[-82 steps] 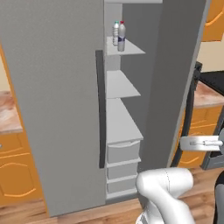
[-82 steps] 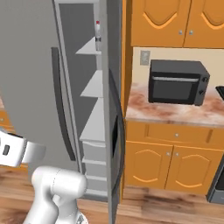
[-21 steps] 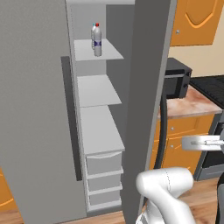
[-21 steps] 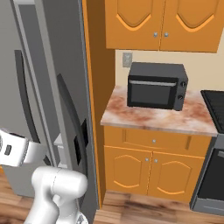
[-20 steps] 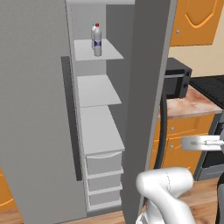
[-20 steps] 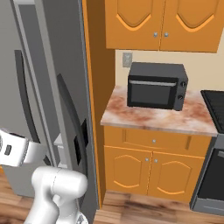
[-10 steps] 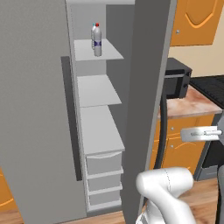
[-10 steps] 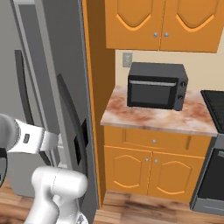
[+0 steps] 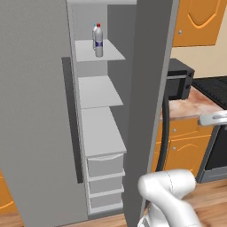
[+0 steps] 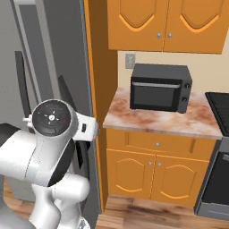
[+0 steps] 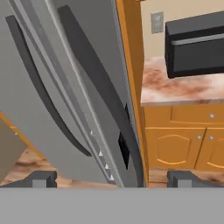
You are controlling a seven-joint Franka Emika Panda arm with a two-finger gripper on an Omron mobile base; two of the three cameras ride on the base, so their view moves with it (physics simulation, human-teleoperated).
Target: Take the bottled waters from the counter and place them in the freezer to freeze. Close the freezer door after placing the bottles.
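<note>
Closing the freezer door (image 9: 35, 111) looks like the only step left: both bottled waters (image 9: 98, 40) stand together on the top white shelf of the freezer (image 9: 99, 128), the counter (image 10: 156, 117) carries just the black microwave (image 10: 160, 87), and the door hangs wide open. Arm is folded back near the base with the wrist turned sideways, so the hand view looks across the fridge's grey doors and dark handles toward the counter. Gripper (image 11: 111, 178) is empty, fingertips (image 11: 41, 178) spread wide at the bottom corners, touching nothing.
</note>
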